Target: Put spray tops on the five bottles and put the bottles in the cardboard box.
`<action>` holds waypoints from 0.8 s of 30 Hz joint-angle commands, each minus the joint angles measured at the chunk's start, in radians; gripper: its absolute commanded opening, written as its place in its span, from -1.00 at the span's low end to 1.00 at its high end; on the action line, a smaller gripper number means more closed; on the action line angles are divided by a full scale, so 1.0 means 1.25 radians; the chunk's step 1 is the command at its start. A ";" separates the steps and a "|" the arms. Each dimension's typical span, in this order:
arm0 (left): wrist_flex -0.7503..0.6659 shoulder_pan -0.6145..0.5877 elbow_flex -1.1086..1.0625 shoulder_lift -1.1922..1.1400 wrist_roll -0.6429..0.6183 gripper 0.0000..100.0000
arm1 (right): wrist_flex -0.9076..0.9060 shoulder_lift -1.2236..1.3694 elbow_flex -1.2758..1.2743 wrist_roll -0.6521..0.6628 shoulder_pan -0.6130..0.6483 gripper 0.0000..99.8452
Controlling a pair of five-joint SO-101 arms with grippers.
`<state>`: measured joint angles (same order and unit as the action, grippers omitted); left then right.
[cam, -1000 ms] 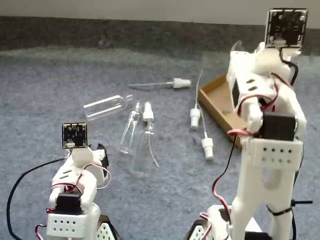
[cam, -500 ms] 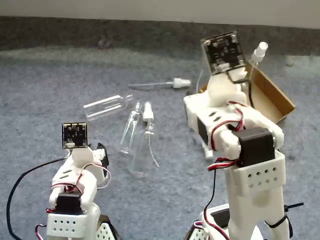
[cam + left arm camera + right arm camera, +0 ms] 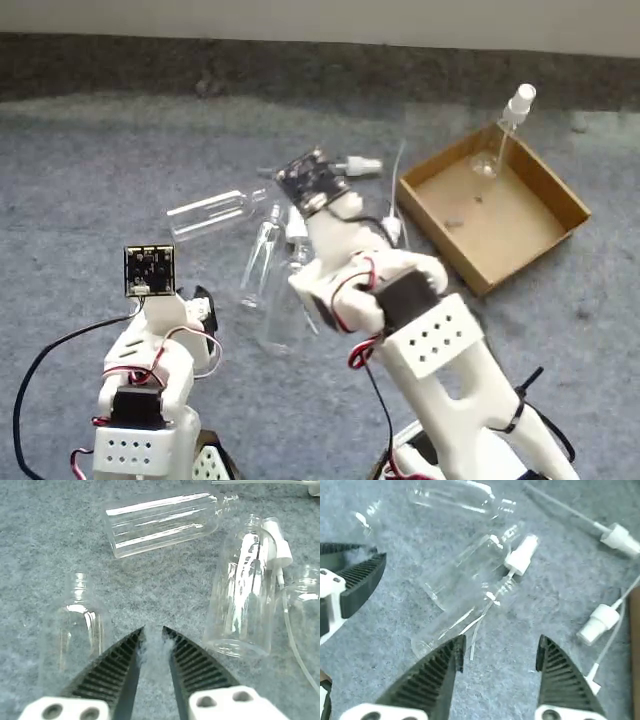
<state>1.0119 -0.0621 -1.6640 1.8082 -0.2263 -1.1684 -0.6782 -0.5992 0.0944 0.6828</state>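
My right gripper [image 3: 499, 641] hangs open and empty over a cluster of clear bottles on the grey carpet. Below it lie two slim bottles [image 3: 470, 567] [image 3: 452, 617] and a white spray top [image 3: 522, 556] whose tube runs across one of them. A wide bottle [image 3: 208, 214] lies further back. My left gripper [image 3: 153, 630] rests low, its jaws a narrow gap apart on nothing, between a small bottle [image 3: 75, 625] and a slim bottle [image 3: 245, 600]. In the cardboard box [image 3: 540, 245], one bottle with a spray top [image 3: 503, 133] leans in the far corner.
Loose spray tops with long tubes lie on the carpet: one behind the bottles [image 3: 352, 166], two near the box [image 3: 598, 623] [image 3: 619, 534]. The right arm [image 3: 400, 310] stretches across the middle. My left gripper's black fingers [image 3: 360, 575] stand close by the bottles.
The right arm has swung from over the box leftward to above the bottle cluster, leaving the topped bottle leaning in the box. The left arm has kept still.
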 commanded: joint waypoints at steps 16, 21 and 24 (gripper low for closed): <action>-0.016 -0.009 0.013 0.007 0.006 -0.99 | 0.283 -0.015 -0.179 -0.363 0.114 -0.27; -0.017 -0.044 0.014 0.007 0.005 -0.99 | 0.365 -0.014 -0.214 -0.365 0.114 -0.27; -0.017 -0.056 0.021 0.007 0.005 -0.99 | 0.366 -0.013 -0.223 -0.365 0.114 -0.27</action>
<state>1.0119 -0.1020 -1.6640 1.8082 -0.2263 -0.7434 -0.6782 -0.8846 -0.3537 0.8178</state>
